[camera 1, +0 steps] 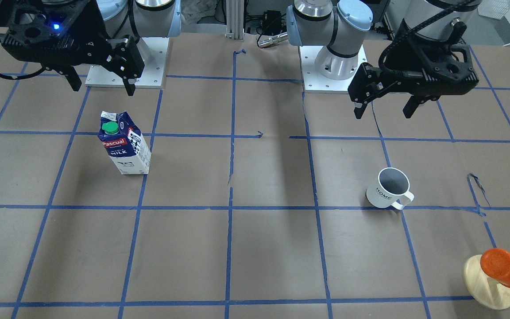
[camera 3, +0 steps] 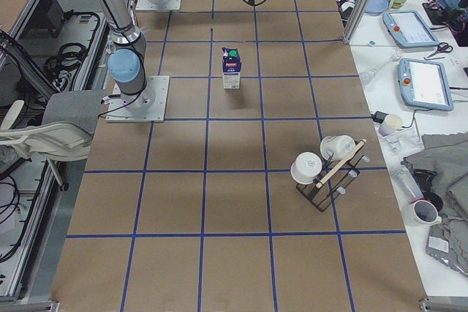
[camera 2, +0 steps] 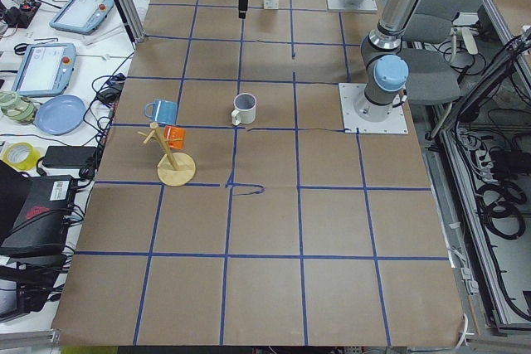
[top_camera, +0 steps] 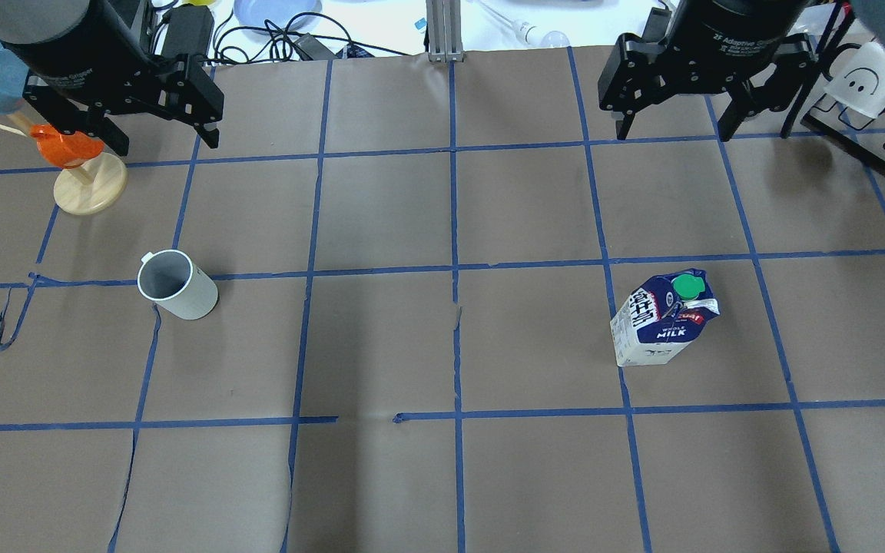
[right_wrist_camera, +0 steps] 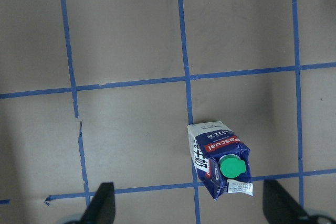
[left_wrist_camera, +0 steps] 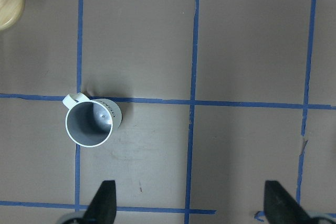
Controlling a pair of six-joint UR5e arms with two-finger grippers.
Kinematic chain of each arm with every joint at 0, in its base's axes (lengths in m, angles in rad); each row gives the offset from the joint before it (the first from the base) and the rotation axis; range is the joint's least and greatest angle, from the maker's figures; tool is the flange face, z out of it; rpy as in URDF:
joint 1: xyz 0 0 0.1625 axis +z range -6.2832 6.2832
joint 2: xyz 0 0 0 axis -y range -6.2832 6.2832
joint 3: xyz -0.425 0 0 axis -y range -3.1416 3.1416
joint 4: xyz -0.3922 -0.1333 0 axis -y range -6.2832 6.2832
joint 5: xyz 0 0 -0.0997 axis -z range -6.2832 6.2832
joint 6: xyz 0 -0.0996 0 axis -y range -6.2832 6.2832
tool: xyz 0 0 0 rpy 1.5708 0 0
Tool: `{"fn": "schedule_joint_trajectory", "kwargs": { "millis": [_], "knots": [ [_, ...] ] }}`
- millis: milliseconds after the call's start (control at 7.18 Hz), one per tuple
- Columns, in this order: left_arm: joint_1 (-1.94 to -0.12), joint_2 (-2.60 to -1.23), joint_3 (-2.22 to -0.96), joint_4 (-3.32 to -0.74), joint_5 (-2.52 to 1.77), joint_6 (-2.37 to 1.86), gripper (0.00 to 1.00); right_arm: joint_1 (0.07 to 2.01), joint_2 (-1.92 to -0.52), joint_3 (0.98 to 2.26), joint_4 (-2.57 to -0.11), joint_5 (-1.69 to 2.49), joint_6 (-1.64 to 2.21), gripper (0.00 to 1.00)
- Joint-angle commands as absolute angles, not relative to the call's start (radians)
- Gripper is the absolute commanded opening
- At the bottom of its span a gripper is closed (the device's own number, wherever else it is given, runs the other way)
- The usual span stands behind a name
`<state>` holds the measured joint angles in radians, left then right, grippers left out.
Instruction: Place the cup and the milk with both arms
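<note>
**Current state.** The left gripper (top_camera: 164, 142) and the right gripper (top_camera: 674, 132) both hang above the table (top_camera: 381, 346). Each has its fingers spread wide and holds nothing. Neither task object has been picked up.

**Object positions.**
- The cup (top_camera: 177, 286) stands upright with its mouth up on the left half of the table. It touches a blue tape line (top_camera: 258, 274). In the overhead view its handle points to about 11 o'clock.
- The milk carton (top_camera: 664, 316) stands upright on the right half, well apart from the cup. Its long axis is vertical and its green cap (top_camera: 689, 287) is on top.
- A mug tree (top_camera: 89, 184) carrying an orange cup stands near the white cup, at about 11 o'clock from it.

**Governing relation.**
- In the overhead view each object lies at roughly 6 o'clock from the gripper on its own side. The left arm is therefore the nearer one for the cup, and the right arm for the carton.
- In the left wrist view the cup sits at about 11 o'clock from the midpoint of the fingers, in line with one finger instead of between them. A sideways correction is probably needed before descent.
- In the right wrist view the carton sits at about 1 o'clock, within the span of the fingers.

**Caution.** The left approach should keep clear of the cup handle and the mug tree.
</note>
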<state>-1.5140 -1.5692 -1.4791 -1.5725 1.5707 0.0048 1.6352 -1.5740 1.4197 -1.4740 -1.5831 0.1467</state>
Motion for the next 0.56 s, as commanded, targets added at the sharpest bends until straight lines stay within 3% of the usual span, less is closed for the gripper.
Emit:
{"fn": "schedule_joint_trajectory", "kwargs": {
  "millis": [0,418],
  "knots": [
    [-1.514,-1.568,-1.482,-1.572,1.571,0.005,1.00,1.635,-1.574,1.420,-1.474,-1.583,0.147,1.00],
    [-1.516,-1.568,-1.483,-1.572,1.572,0.003,1.00,1.637,-1.574,1.420,-1.470,-1.582,0.149,1.00]
  ]
}}
